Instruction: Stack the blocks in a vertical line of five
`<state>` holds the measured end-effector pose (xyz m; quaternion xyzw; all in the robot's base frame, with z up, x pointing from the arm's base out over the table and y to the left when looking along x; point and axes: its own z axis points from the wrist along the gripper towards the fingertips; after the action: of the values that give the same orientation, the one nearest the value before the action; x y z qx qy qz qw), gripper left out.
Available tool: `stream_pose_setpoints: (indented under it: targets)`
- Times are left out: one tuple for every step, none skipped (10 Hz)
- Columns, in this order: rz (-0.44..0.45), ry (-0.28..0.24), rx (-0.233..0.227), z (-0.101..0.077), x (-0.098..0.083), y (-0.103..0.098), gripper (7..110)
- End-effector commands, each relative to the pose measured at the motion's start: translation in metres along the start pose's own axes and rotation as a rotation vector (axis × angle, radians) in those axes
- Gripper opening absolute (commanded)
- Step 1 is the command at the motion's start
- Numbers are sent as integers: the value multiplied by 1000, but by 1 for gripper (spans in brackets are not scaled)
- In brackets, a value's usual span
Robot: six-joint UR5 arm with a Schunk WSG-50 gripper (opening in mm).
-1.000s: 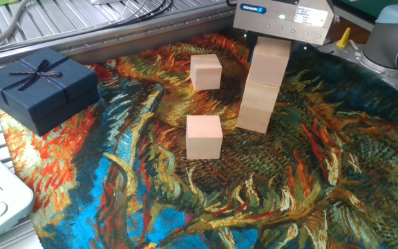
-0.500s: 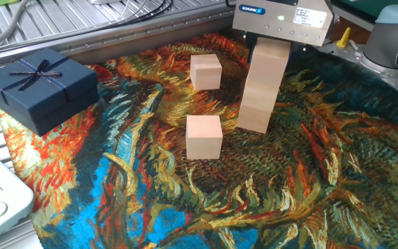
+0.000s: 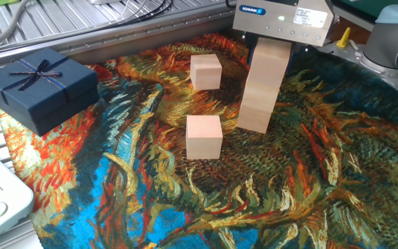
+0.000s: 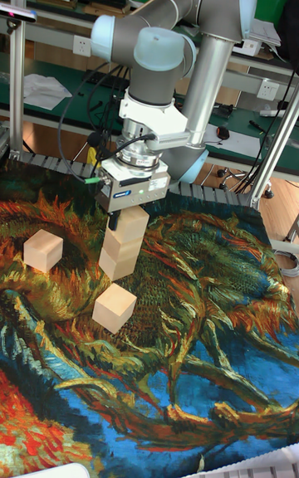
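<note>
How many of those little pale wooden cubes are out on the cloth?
5: three pale beige wooden cubes stacked in a tower under the gripper, one loose in front, one loose further back. None seems hidden.

- I see pale beige wooden cubes, plain and smooth-faced, on the painted cloth; I can count five.
- Three form a stack (image 3: 261,86) (image 4: 122,244), faces roughly flush, leaning slightly in the fixed view. The bottom cube sits on the cloth and the top cube (image 3: 271,52) (image 4: 131,220) is partly hidden from above.
- One loose cube (image 3: 204,136) (image 4: 114,307) lies flat at about 8 o'clock from the stack's base, near but apart.
- Another loose cube (image 3: 206,71) (image 4: 43,250) rests upright at about 10 o'clock from the stack, farther back, apart from both.
</note>
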<state>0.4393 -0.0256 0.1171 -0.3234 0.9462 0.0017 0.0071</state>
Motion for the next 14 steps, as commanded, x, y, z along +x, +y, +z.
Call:
stream_pose_setpoints:
  targets:
    - [0, -14, -9, -1, -3, 2, 66]
    - [-4, -18, -15, -1, -5, 3, 66]
    - [-7, -19, -17, -1, -5, 3, 88]
    - [-9, -18, -17, -1, -4, 3, 88]
    - [-15, -20, -20, -2, -5, 4, 88]
    - [-17, -22, -22, -4, -5, 4, 88]
    - [-13, -25, -26, -7, -6, 5, 88]
    - [2, -29, -32, -14, -7, 8, 88]
    - [8, -33, -39, -26, -9, 11, 88]
    - [11, -36, -39, -38, -11, 12, 88]
    - [18, -42, -34, -47, -12, 11, 88]
    - [18, -49, -36, -55, -11, 11, 88]
    - [15, -53, -35, -64, -8, 7, 88]
    - [16, -55, -51, -74, -1, 7, 88]
